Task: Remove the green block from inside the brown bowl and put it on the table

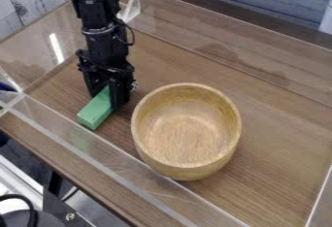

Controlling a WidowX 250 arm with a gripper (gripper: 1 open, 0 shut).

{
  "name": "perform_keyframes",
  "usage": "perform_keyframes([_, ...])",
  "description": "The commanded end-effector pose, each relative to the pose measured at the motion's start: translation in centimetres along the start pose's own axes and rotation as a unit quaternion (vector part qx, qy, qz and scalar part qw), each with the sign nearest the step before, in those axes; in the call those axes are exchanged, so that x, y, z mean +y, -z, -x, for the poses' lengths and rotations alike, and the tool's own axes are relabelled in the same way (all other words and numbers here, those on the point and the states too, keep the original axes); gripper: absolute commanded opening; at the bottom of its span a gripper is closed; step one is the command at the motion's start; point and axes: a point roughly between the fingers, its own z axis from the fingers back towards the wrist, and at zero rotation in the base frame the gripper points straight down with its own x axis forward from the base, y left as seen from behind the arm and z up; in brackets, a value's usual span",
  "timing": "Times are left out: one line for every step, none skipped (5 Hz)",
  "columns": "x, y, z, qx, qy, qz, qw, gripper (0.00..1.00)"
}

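Observation:
The green block (92, 113) lies on the table (247, 66) just left of the brown bowl (188, 130), with its far end under my gripper (107, 93). The black gripper points straight down and is shut on the block's far end. The bowl is upright with nothing inside it. The block's near end rests on the tabletop close to the front acrylic wall.
Low clear acrylic walls (78, 144) run along the table's edges; the front one stands close to the block. The black arm (93, 17) rises toward the back left. Bare tabletop stretches behind and to the right of the bowl.

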Motion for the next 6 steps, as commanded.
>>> perform_keyframes([0.6, -1.9, -0.8, -0.022, -0.005, -0.010, 0.9997, 1.00])
perform_keyframes([0.3, -3.8, -0.8, -0.033, -0.007, -0.009, 0.9994, 1.00])
perform_keyframes([-0.3, -6.8, -0.9, -0.049, -0.009, -0.013, 0.9987, 1.00])
perform_keyframes([-1.5, -9.9, -1.0, -0.064, -0.006, -0.021, 0.9977, 1.00])
perform_keyframes([-2.6, -11.7, -1.0, -0.069, 0.000, -0.023, 0.9973, 1.00])
perform_keyframes([-2.4, -9.8, -0.9, -0.062, 0.006, -0.030, 0.9976, 1.00])
